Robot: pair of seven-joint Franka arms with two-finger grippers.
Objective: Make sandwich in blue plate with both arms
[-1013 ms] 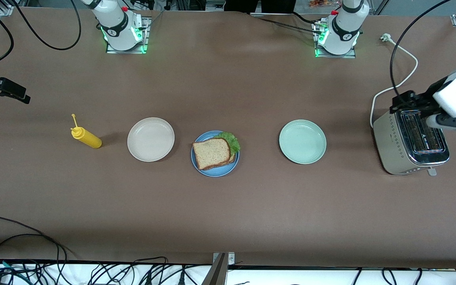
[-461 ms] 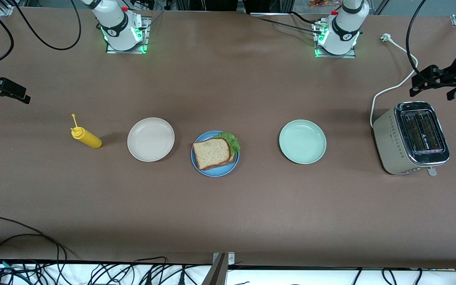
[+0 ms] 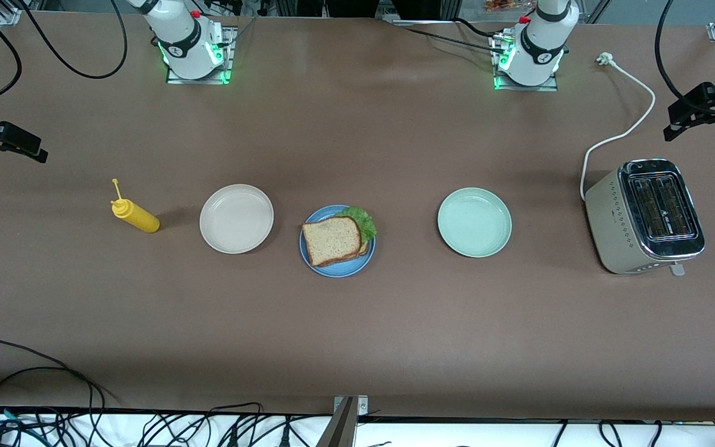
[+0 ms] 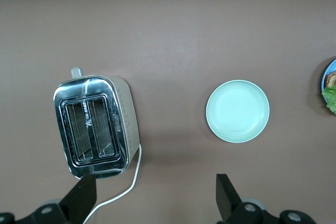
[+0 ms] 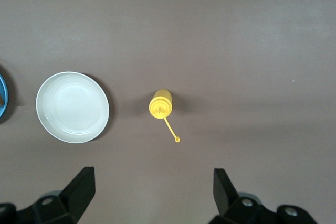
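White arms (image 3: pixel 534 34), black joint bands, green-lit bases (image 3: pixel 195 65), black cables

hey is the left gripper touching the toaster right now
Apart. The front view shows the left gripper up at the left arm's end of the table with bare table between it and the toaster; the left wrist view looks down on it from above.

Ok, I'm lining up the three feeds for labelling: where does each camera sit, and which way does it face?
Front view: high across the table, facing both bases; sandwich on blue plate.
Left wrist view: looks down past the open left gripper at the toaster and mint plate.
Right wrist view: down past the open right gripper at the mustard bottle and cream plate.
Both wrist views clip the blue plate's edge.
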